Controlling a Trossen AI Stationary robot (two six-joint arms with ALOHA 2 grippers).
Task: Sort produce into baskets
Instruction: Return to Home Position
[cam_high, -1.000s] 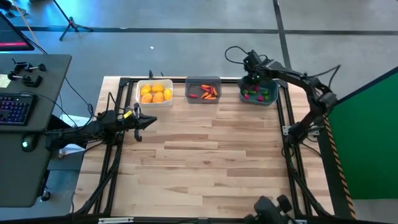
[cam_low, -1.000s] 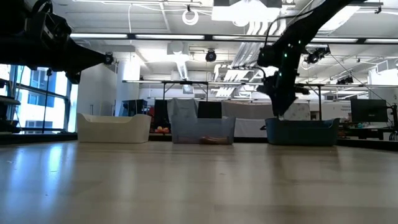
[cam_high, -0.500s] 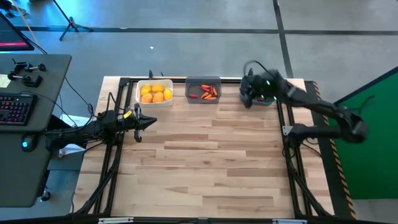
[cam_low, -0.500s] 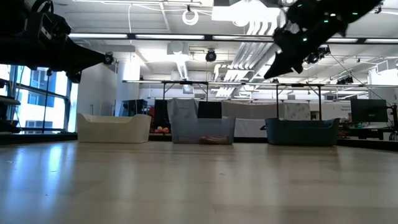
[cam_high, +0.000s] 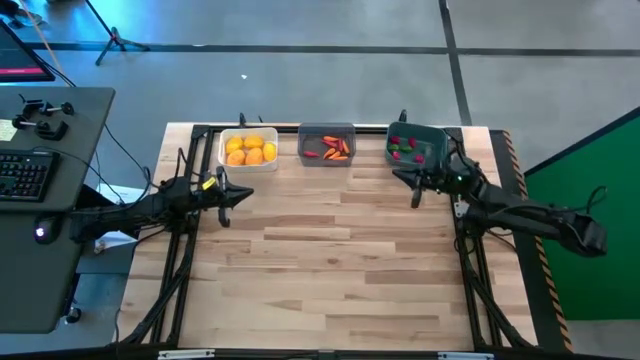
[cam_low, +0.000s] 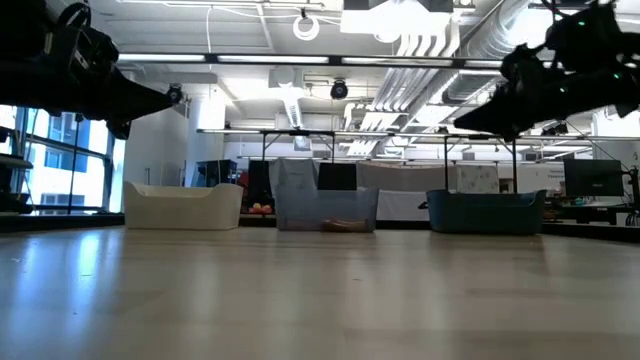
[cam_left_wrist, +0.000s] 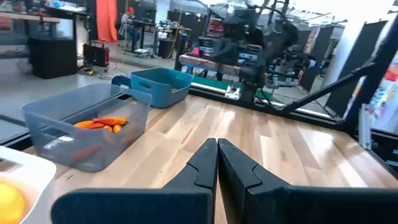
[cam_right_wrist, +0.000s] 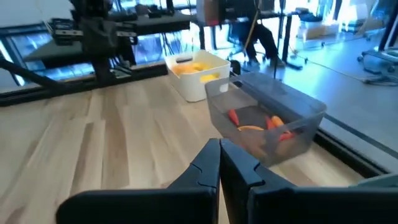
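High view, left to right: the left gripper (cam_high: 245, 194), closed on nothing, hovers well left of the grey bin (cam_high: 327, 127). The white bin (cam_high: 249, 131), just left of the grey, holds fruits (cam_high: 248, 150). The grey bin holds chili peppers. The blue bin (cam_high: 425, 130), right of the grey, holds red and green bits (cam_high: 403, 147). The right gripper (cam_high: 400, 178), also closed and empty, hangs right of the grey bin too. I see nothing loose on the table (cam_high: 330, 260), so sorting looks done.

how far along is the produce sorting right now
Done: round yellow-orange fruits lie in the white plastic bin, slim orange-red pieces in the translucent grey bin, red and green bits in the dark teal-blue bin. In hand: nothing; the left gripper and right gripper are shut and empty above the wooden table. Remaining: no loose produce shows; likely only parking the arms.
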